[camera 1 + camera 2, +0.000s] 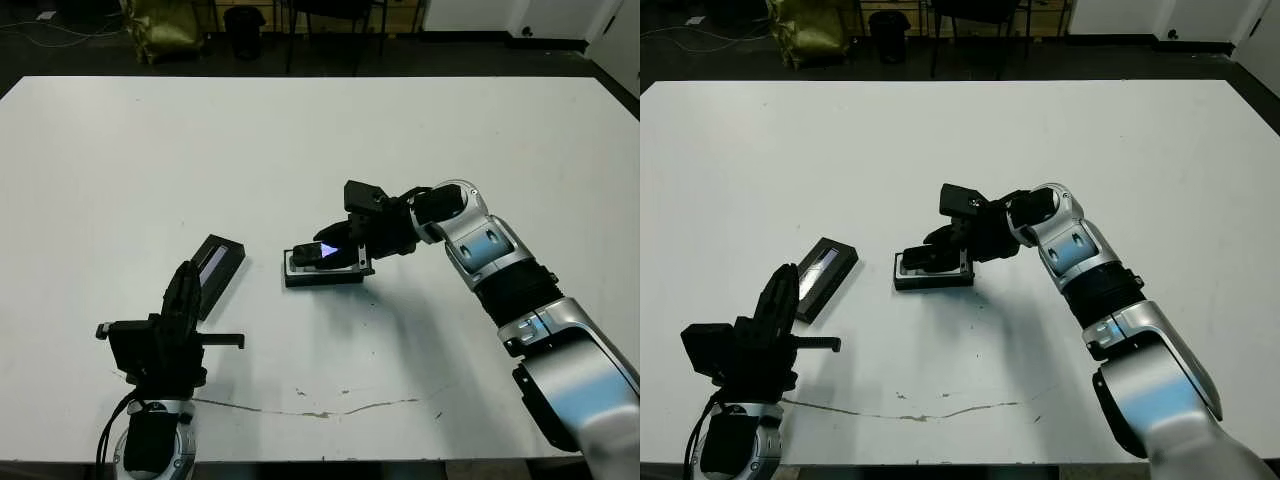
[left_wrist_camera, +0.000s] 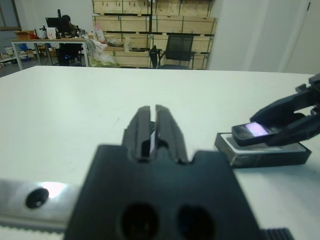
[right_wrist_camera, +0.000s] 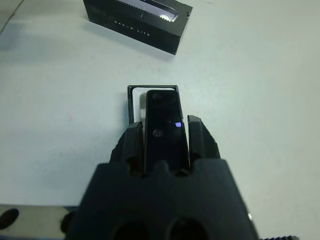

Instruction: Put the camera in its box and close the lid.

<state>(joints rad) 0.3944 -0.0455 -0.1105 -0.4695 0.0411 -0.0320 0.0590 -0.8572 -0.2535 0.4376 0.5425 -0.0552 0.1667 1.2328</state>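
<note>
My right fingers (image 3: pixel 161 137) grip the camera (image 3: pixel 162 120) over the box (image 1: pixel 322 270); left fingers (image 2: pixel 152 131) closed, empty; lid (image 1: pixel 215 268) unplaced.

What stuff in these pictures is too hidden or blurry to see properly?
- Inside of the box: mostly covered by the camera and right gripper in every view.
- Whether the camera already sits in the box: unclear.
- Lid's small lettering: too small in the right wrist view.
- Far room: blurred in the left wrist view.
</note>
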